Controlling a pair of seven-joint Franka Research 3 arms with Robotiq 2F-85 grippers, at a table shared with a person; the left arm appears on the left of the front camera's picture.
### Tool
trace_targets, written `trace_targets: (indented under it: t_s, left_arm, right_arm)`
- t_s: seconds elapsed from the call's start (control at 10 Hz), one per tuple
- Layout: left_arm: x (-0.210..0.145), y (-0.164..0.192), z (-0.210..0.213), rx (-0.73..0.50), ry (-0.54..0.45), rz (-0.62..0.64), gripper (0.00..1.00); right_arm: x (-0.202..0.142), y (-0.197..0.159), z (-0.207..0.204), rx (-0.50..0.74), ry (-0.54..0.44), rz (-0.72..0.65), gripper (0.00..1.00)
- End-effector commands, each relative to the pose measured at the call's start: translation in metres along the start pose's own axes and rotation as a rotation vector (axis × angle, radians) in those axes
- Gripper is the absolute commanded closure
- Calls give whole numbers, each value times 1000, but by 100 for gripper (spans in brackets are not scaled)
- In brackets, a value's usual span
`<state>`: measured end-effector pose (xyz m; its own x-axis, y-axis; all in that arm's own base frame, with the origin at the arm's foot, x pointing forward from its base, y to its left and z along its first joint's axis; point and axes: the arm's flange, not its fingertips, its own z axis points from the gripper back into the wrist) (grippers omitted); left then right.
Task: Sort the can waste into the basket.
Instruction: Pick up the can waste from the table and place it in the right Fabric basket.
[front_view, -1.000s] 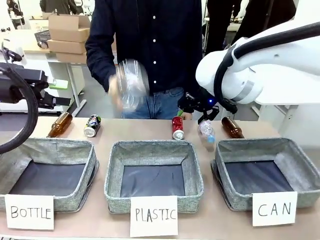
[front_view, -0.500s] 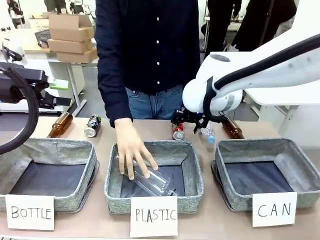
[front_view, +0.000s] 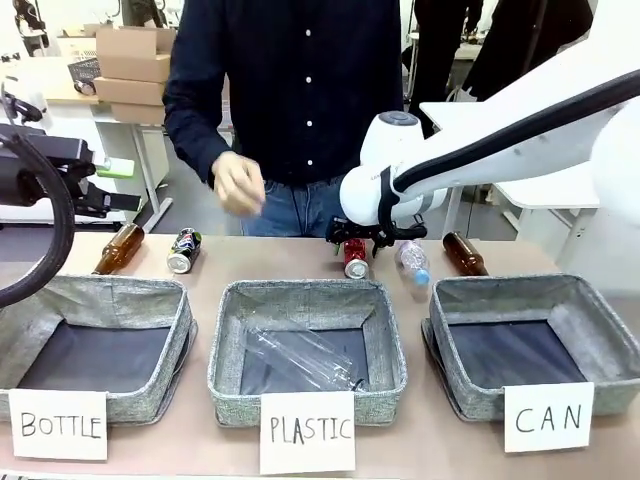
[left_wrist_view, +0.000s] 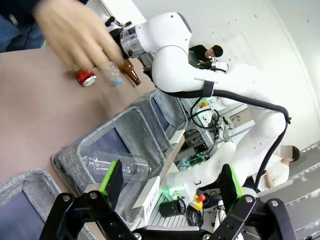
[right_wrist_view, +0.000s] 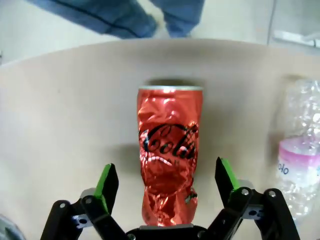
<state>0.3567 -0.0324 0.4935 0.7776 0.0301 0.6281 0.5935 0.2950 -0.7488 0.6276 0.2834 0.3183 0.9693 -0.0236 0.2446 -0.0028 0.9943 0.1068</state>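
Right gripper, jaws wide, is poised over the crumpled red can lying near the desk's far edge; the CAN basket sits at the near right corner. Risk: the dented, rounded can may slip sideways on closing and nudge the adjacent plastic bottle.

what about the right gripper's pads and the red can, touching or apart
Apart. Right wrist view shows bare table between each green pad and the red can.
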Motion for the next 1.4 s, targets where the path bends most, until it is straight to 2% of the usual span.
trace_targets:
  t_s: [0.0, 0.1, 0.2, 0.3, 0.4, 0.5, 0.6, 0.7, 0.8, 0.9, 1.0, 1.1, 1.3]
  left_arm:
    - [1, 0, -2, -21, -19, -26, 0]
    - [1, 0, -2, -21, -19, -26, 0]
    - [1, 0, -2, -21, -19, -26, 0]
    - [1, 0, -2, -21, -19, -26, 0]
    - [1, 0, -2, -21, -19, -26, 0]
    - [1, 0, -2, -21, -19, -26, 0]
    - [1, 0, -2, -21, -19, -26, 0]
    - [1, 0, -2, -21, -19, -26, 0]
    - [1, 0, -2, -21, -19, -26, 0]
    - [1, 0, -2, -21, -19, -26, 0]
    - [1, 0, -2, -21, -19, -26, 0]
    - [1, 0, -2, -21, -19, -26, 0]
    - [1, 0, -2, -21, -19, -26, 0]
  right_arm:
    - [7, 14, 0, -82, -3, -20, 0]
    - [7, 17, -3, -102, 23, -11, 0]
    - [6, 18, -8, -124, 42, 0, 20]
    - [6, 18, -11, -139, 47, -5, 20]
    - [6, 17, -13, -151, 45, -7, 40]
    - [6, 16, -13, -157, 47, -8, 25]
    - [6, 16, -14, -171, 45, -11, 60]
    - [6, 15, -15, -175, 44, -10, 45]
    - [5, 15, -15, -176, 40, -16, 80]
    - [5, 14, -15, -171, 40, -15, 65]
    - [5, 14, -16, -177, 39, -15, 100]
    - [4, 13, -16, -175, 41, -5, 75]
    - [2, 11, -15, -176, 46, -5, 75]
